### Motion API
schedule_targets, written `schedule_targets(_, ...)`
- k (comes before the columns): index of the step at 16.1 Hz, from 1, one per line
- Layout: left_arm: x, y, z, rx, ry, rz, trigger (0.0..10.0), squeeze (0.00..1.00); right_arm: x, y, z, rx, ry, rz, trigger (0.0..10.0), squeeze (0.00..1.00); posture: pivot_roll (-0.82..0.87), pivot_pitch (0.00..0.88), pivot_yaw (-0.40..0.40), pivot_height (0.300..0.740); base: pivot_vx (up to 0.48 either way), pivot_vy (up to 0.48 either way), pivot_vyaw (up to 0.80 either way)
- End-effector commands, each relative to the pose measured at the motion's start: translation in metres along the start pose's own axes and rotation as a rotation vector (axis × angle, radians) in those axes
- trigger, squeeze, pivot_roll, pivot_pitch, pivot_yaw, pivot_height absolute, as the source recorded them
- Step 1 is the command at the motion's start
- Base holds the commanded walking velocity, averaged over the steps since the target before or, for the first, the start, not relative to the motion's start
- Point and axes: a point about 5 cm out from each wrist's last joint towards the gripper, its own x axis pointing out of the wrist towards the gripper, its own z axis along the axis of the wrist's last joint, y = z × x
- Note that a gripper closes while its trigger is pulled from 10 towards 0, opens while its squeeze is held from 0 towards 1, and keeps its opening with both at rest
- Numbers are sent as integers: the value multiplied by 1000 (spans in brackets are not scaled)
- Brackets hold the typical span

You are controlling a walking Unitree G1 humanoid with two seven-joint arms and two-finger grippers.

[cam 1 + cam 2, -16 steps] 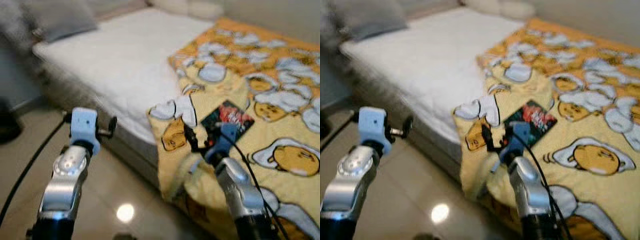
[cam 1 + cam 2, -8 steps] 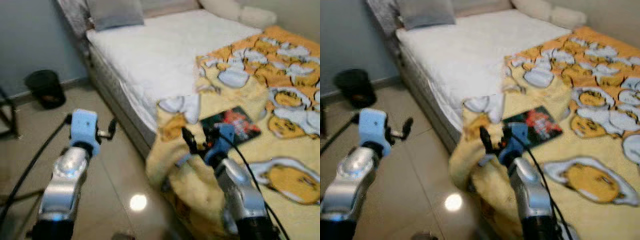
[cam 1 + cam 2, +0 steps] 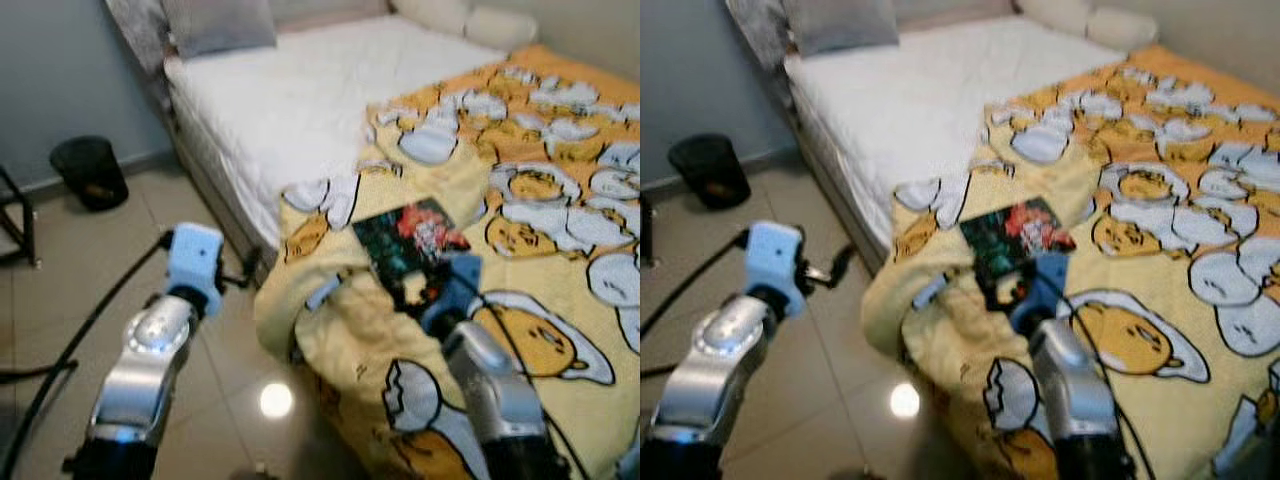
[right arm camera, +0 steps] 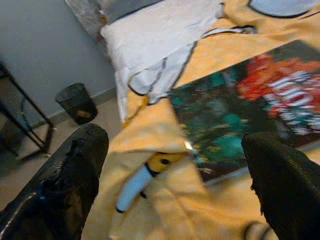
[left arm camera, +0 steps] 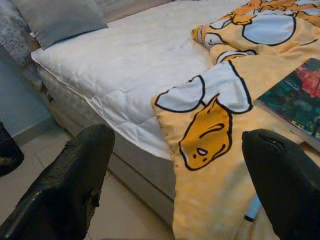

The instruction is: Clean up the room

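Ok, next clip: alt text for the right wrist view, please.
The right hand, fingers open, hovers over a dark, colourful book lying on a yellow cartoon-egg blanket. Beyond it are a white mattress, a black waste bin on the floor and a grey wall.

Head stereo pair downward; wrist cameras low, sharing book (image 4: 260, 100).

1 bed (image 3: 300, 110), 1 yellow blanket (image 3: 540, 200), 1 book (image 3: 408, 238), 1 grey pillow (image 3: 215, 22), 1 black bin (image 3: 88, 172), 2 hands: left hand (image 5: 185, 190), right hand (image 4: 175, 185).
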Motion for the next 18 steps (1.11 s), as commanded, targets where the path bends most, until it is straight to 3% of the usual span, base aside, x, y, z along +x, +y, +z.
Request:
schedule_targets(1,-3,3,2,18,0,-3,10000,733,4,3,4,4,7,-1,10000,0,-11,0,-9,740,0,0,0)
schedule_targets(3,-3,4,2,18,2,1,10000,675,3,2,0,-31,38,-8,10000,0,-12,0,-9,740,0,0,0)
schedule_targets(8,-7,9,-1,-10,10,36,10000,671,2,6,-2,-41,37,-4,10000,0,-6,0,-13,740,0,0,0)
schedule_targets(14,-8,9,1,-32,3,39,10000,675,2,8,0,-67,45,45,10000,0,-9,0,-12,740,297,0,0)
schedule_targets(18,-8,4,-1,-38,8,18,10000,678,-2,14,-4,-34,70,111,10000,0,-14,0,-12,740,305,0,328)
